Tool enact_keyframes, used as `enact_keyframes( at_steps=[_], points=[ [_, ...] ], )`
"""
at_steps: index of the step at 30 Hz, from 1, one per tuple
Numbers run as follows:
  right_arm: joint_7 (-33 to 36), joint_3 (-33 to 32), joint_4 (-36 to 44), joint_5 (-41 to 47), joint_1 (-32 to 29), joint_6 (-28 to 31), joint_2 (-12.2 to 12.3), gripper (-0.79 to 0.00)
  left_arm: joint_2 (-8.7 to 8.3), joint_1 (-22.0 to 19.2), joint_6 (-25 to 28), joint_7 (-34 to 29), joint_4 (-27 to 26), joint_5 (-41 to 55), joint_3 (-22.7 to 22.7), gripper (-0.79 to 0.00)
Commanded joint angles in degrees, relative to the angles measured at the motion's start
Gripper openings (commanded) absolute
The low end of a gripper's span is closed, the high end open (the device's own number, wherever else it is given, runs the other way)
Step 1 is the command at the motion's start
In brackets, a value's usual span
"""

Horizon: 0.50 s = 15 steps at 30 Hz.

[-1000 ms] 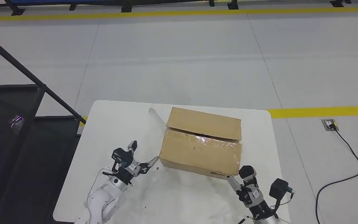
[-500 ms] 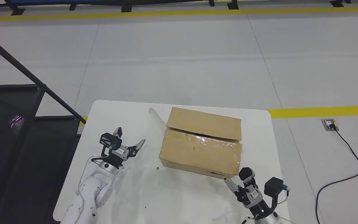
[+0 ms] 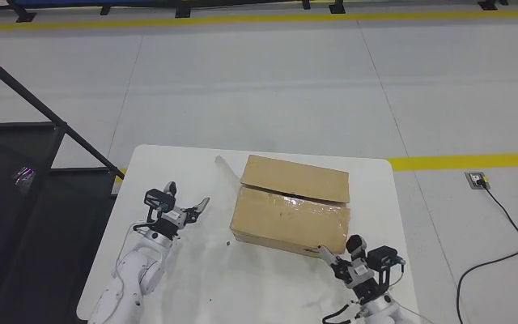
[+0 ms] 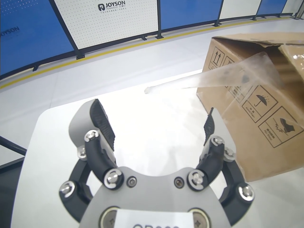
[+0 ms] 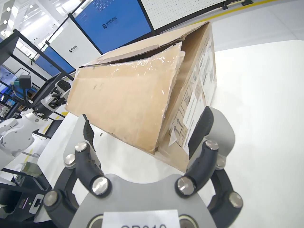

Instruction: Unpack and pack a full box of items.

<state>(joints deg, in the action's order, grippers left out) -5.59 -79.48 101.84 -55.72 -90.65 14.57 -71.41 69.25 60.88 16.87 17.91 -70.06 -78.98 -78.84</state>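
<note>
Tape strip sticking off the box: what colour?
Clear tape strip, best in left wrist view.

The white tabletop [image 3: 186,174] has rounded corners and carries a brown cardboard box [image 3: 291,211], which sits toward its far side with the top flaps lying unevenly. A small dark speck [image 3: 228,240] lies on the bare surface just beside the box's near corner.

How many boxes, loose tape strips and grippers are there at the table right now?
Box: 1
Tape strip: 1
Grippers: 2 (left gripper, right gripper)
Total: 4
</note>
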Motion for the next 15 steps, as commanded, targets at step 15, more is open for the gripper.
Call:
enact_keyframes(
  at_steps=[15],
  points=[
    [12.8,0.3,2.7,-11.6,1.2,-8.8,0.4,0.000,-0.07,-0.9,1.3,0.5,1.8,0.6,-0.1,0.000]
  ],
)
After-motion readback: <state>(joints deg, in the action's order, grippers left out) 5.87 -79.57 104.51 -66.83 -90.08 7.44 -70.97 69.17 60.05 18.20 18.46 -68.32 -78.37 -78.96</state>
